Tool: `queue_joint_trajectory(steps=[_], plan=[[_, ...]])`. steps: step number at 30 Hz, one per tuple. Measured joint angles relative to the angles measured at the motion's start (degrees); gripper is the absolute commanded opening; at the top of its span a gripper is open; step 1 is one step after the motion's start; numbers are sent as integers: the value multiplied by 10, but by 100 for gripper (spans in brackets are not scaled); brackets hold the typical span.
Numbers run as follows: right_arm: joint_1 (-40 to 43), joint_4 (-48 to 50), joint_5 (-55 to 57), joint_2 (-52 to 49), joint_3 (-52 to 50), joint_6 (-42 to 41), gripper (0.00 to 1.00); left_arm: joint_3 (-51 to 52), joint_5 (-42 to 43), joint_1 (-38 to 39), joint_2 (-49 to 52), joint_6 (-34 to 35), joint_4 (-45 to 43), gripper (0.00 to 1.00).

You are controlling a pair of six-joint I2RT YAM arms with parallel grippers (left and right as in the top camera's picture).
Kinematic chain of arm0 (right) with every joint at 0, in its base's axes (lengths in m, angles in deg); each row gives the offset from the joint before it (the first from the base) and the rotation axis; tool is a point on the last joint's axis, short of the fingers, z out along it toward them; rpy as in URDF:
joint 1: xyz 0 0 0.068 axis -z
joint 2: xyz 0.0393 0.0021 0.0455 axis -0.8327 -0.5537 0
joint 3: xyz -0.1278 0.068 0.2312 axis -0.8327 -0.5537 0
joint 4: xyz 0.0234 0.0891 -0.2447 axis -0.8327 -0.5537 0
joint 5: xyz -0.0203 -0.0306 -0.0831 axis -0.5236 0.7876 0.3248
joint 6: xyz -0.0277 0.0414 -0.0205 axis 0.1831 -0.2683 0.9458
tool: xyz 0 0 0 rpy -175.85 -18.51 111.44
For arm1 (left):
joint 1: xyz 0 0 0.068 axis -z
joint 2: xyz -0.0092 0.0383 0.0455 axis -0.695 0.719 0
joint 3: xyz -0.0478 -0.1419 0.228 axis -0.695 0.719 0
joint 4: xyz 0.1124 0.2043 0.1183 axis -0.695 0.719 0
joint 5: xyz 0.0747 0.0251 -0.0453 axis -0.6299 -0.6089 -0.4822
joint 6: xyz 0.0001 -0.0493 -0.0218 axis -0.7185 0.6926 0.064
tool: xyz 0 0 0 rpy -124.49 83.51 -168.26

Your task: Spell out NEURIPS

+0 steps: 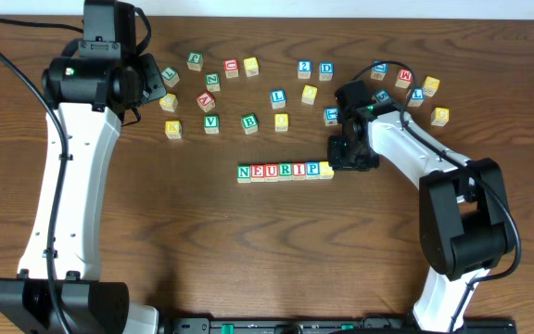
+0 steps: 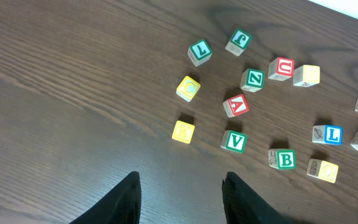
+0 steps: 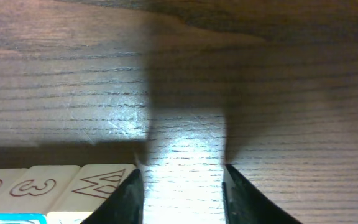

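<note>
Wooden cubes (image 1: 285, 171) sit in one row on the table (image 1: 156, 232), reading NEURIP with a yellow cube (image 1: 326, 170) last. Our right gripper (image 3: 182, 193) stands apart and empty just beside that end, so we should lift straight up, never sideways. Our left gripper (image 2: 180, 199) is apart and empty too.

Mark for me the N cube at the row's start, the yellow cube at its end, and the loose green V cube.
N cube (image 1: 244, 172), overhead view, on its top face.
yellow cube (image 1: 326, 170), overhead view, on its top face.
green V cube (image 2: 234, 141), left wrist view, on its lettered face.
</note>
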Motion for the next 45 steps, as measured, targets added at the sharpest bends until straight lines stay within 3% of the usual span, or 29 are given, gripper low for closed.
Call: queue_joint_trajectory(steps=[5,11,17,23,26,33,34,36,37,45], plan=[[0,-26,0,0,12,4,41,0,0,0,0,0,0,42],[0,-107,10,0,96,9,39,0,0,0,0,0,0,43],[0,-241,23,0,245,24,38,0,0,0,0,0,0,42],[0,-374,34,0,414,32,45,0,0,0,0,0,0,42],[0,-426,40,7,494,35,59,0,0,0,0,0,0,42],[0,-462,41,60,549,36,63,0,0,0,0,0,0,42],[0,-464,41,69,550,36,68,0,0,0,0,0,0,42],[0,-464,41,81,551,35,92,0,0,0,0,0,0,42],[0,-464,41,85,551,35,99,0,0,0,0,0,0,42],[0,-479,42,103,551,41,99,0,0,0,0,0,0,42]])
